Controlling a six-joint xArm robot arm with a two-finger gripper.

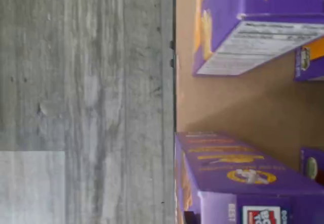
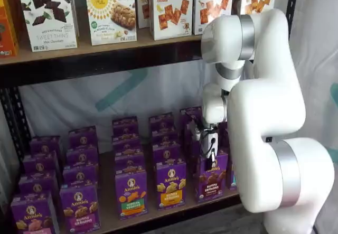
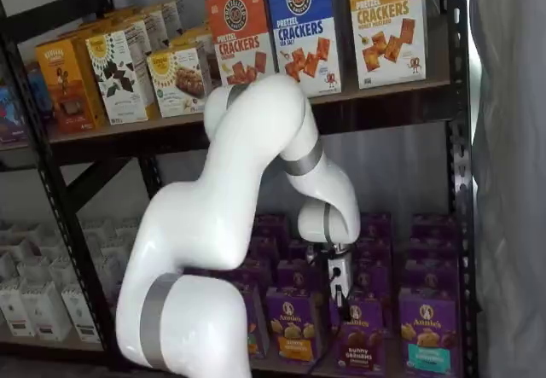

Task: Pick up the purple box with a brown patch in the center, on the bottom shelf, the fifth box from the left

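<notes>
End effector, white body with black fingers, hangs low in front of the bottom row in both shelf views; fingers seen side-on against dark cartons, so cannot tell how far apart, but closing on the brown-patch carton. Target, the small upright purple carton with white round logo and brown bunny-cookie patch, stands at the front edge of the light-brown wooden bottom shelf, toward its right end, right at the fingers. To its left, a purple carton with a yellow strip; to its right, in a shelf view, a purple carton with a teal patch. Wrist view shows grey floor, the board's front edge and purple carton tops either side of a bare gap; cannot match these to the target with certainty. Judgement: grasp phase, fingers closing on the carton. To do it well: centre the fingers over the brown-patch carton only, approach square to its front, keep clear of the close-set neighbours, and close on its side faces before drawing it straight out past the front edge.
</notes>
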